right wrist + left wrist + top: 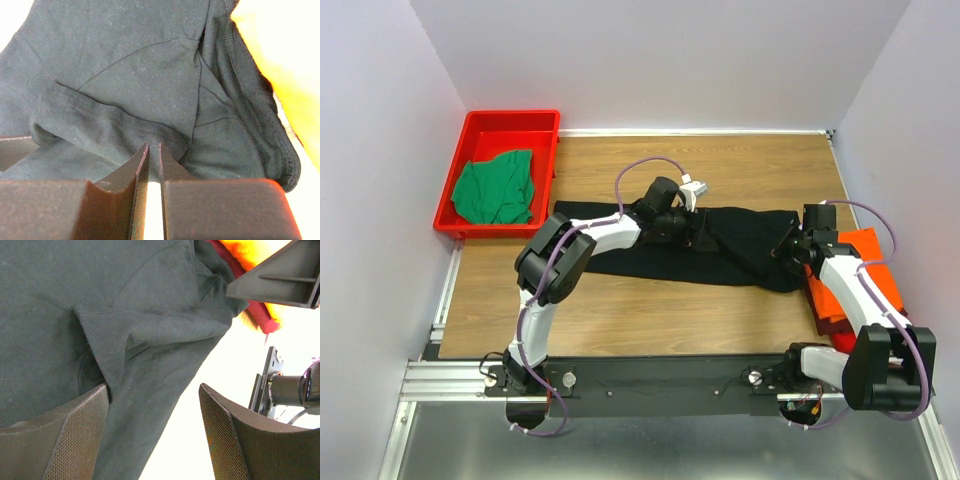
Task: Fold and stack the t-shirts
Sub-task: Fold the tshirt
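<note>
Left gripper [152, 395] spread astride soft, light black shirt [60, 300]; right gripper [154, 150] pressed together; best pinched at sleeve [100, 117] hem.

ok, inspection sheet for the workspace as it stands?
Surface: wooden table top, no spills seen.
Job's things: black cloth t-shirt spread mid-table, right end bunched; bright orange t-shirt at right edge; green t-shirt crumpled in red plastic tray.
Clutter: red item under orange shirt, kind unclear.
End effectors: left end effector open over black shirt; right end effector nearly shut at a black fold, grip unclear.
Cables: purple cables looped along both arms.
Surroundings: white walls, three sides.
</note>
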